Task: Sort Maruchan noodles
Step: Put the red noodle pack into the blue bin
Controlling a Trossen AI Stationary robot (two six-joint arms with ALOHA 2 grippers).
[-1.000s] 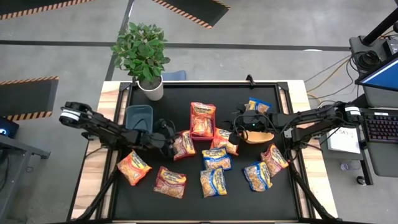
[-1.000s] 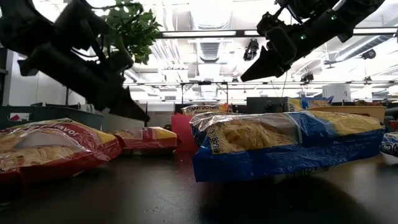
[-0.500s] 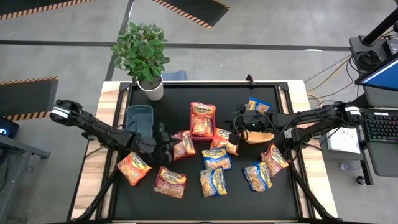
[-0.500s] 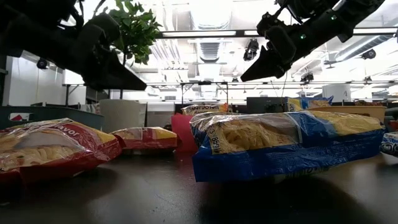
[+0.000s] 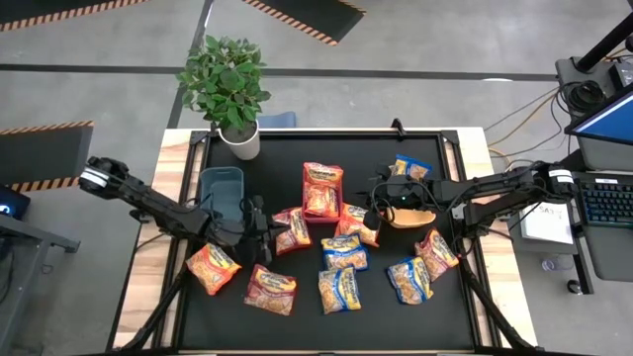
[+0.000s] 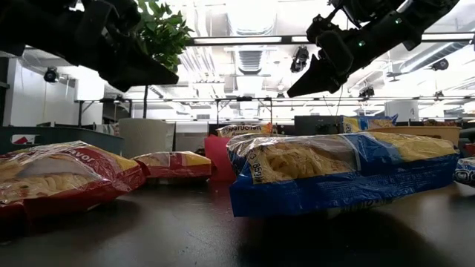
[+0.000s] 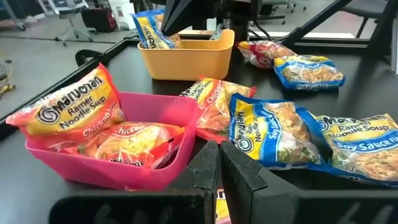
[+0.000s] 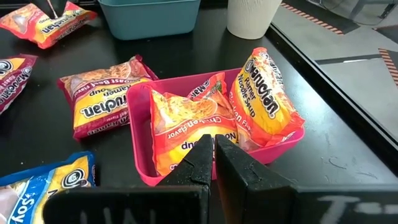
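Note:
Several Maruchan packets lie flat on the black table (image 5: 227, 326): orange (image 5: 213, 267), red-pink (image 5: 270, 289), (image 5: 290, 229) and blue-and-yellow (image 5: 343, 252), (image 5: 339, 289). Orange packets (image 8: 193, 124) stand leaning inside the pink-red bin (image 5: 322, 190). A blue packet (image 5: 408, 168) leans in the tan bin (image 5: 410, 216). My left gripper (image 5: 259, 225) hangs shut above the table beside the red-pink packet, with nothing hanging from it in the low view (image 6: 167, 73). My right gripper (image 5: 374, 213) is shut in the air between the tan and pink-red bins.
A teal bin (image 5: 222, 188) sits at the table's far left, next to a potted plant (image 5: 232, 89) on the far-left corner. More packets (image 5: 409, 280), (image 5: 436, 252) lie near the right edge. Wooden side strips border the black mat.
My left gripper has risen well clear of the table, as the low view shows, and its arm has drawn back a little toward the table's left edge. It stays shut. The right arm has kept still.

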